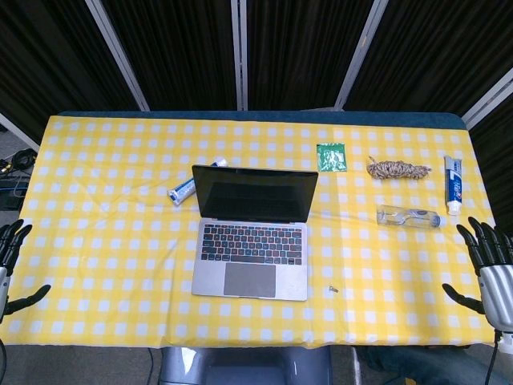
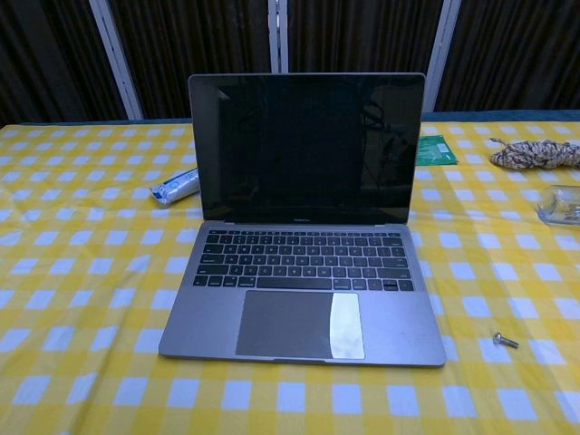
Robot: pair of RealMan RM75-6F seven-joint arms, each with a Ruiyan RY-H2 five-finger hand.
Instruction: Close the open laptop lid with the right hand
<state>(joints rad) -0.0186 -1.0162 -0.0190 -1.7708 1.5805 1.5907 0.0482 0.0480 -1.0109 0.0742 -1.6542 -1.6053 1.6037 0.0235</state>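
Observation:
An open grey laptop [image 1: 250, 249] [image 2: 304, 272] sits mid-table on the yellow checked cloth, its dark screen [image 1: 255, 195] [image 2: 306, 149] standing upright and facing me. My right hand [image 1: 490, 269] hovers at the table's right edge, fingers spread and holding nothing, well to the right of the laptop. At the left edge my left hand [image 1: 11, 265] also shows with fingers apart and nothing in it. Neither hand appears in the chest view.
A small tube [image 1: 183, 191] [image 2: 174, 188] lies left of the lid. A green packet [image 1: 331, 156] [image 2: 435, 149], a rope bundle [image 1: 397, 169] [image 2: 535, 152], a toothpaste tube [image 1: 454, 184] and a clear bottle [image 1: 409, 216] lie to the right. A screw [image 1: 333, 289] [image 2: 506, 341] lies near the laptop's front right corner.

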